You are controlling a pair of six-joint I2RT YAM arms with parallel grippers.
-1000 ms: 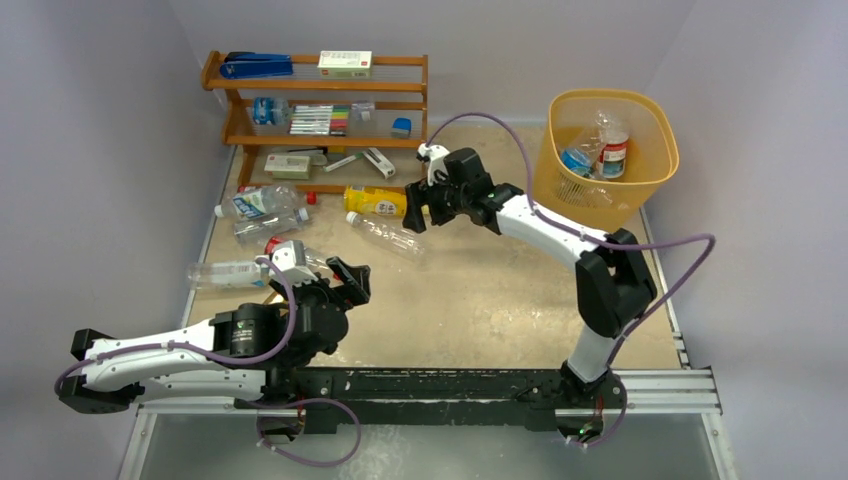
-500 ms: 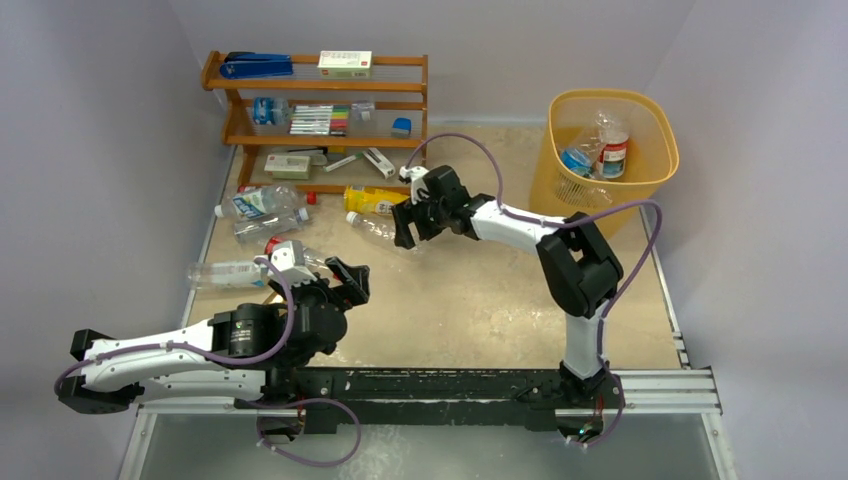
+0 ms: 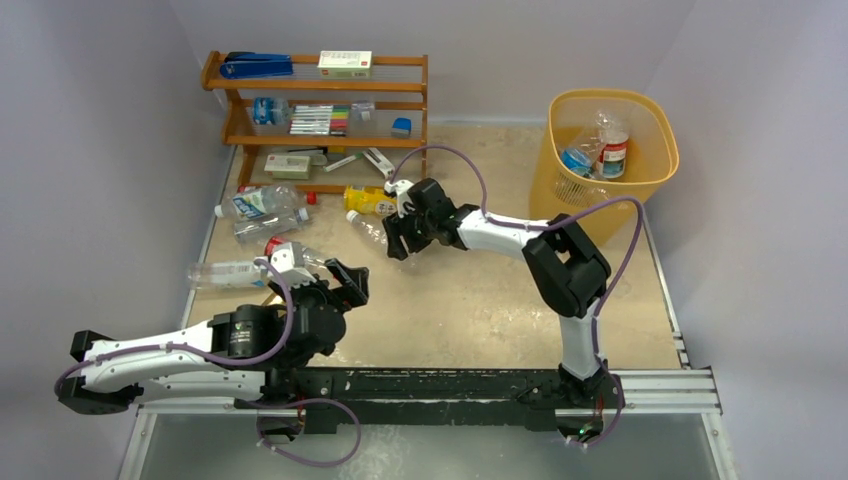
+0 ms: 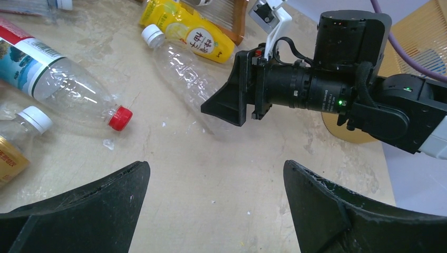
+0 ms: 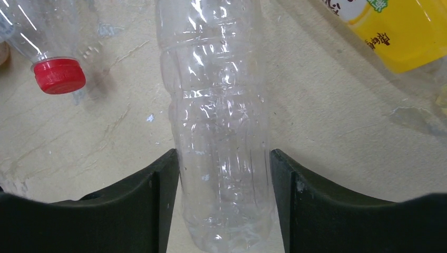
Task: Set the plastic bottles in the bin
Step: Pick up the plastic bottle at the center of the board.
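Clean-up looks to be in its early stretch. At the centre of the overhead view, the right gripper (image 3: 404,233) has its two fingers (image 5: 163,184) set against either flank of an unlabelled clear bottle (image 5: 221,105). It pinches the bottle across the body, but the bottle lies on its side on the table (image 3: 480,300), not yet lifted. The bin (image 3: 668,140) stands at the upper right of that view, well apart from the gripper. It holds at least two clear bottles, one with a red-and-white label and one with a blue, so only a small share of the job appears done. At least six bottles lie outside it. A yellow bottle (image 4: 192,34) lies just beside the gripped one, toward the wooden rack (image 3: 315,85). A red-capped bottle (image 4: 68,84) with a red, white and blue label lies at the left of the left wrist view. Several more are clustered at the centre left of the overhead view. The left gripper (image 4: 215,167), raised at the lower left overhead, has its fingers spread wide and holds nothing. The yellow bottle's label carries Chinese characters, the two largest appearing to read 柚子. Print on the other labels is too small to read.
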